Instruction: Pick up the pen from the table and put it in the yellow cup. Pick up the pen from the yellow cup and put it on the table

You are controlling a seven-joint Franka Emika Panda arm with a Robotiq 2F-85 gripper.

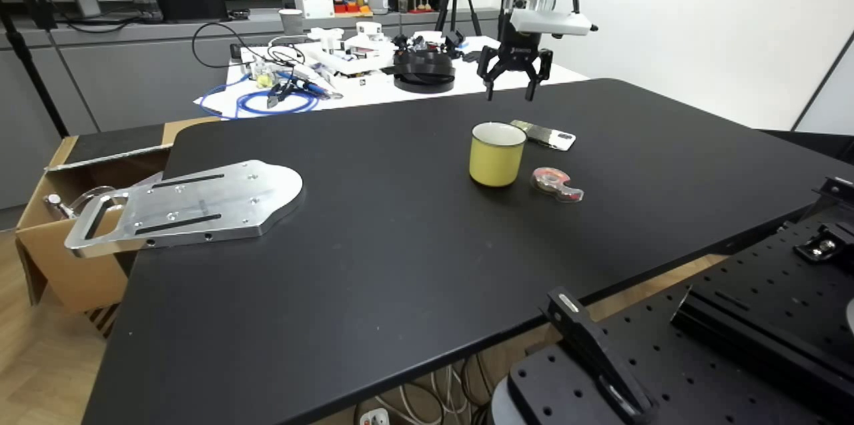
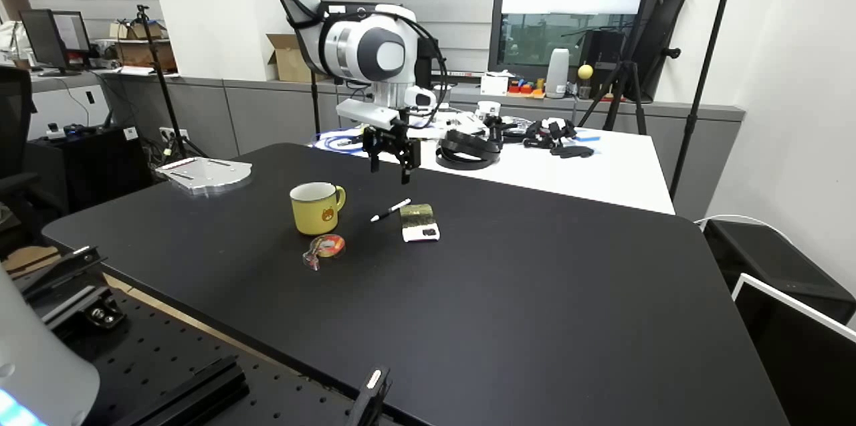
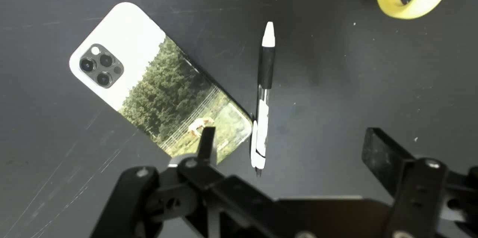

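One pen (image 3: 263, 96) to grab, lying flat on the black table (image 1: 373, 265), clip end right by a corner of a phone (image 3: 164, 81); can't tell if they touch. The yellow cup (image 2: 314, 212) stands upright nearby, so I'd call this pre-pick. My gripper (image 1: 510, 93) hangs above the table, fingers (image 3: 386, 159) spread wide with nothing between them.

Handling guess: super light, stiff plastic, not something I'd worry about cracking, but round and likely to roll if one finger gets there first. Clear/white barrel looks slick. I'd take it by the black grip section (image 3: 266, 66), which looks rubbery and lies apart from the phone. One finger overlaps the phone in the wrist view, so I wouldn't drop straight down; I'd shift toward the pen's white tip first.

Text-wise, slim pickings. No brand I can read on the pen or phone, just a tree-and-field picture on the phone's back. Cup has a little cartoon face (image 2: 328, 214), no words I can make out. Tape dispenser (image 2: 328, 245) has reddish print, illegible from here. Pale lettering on the gripper body is too blurry too.
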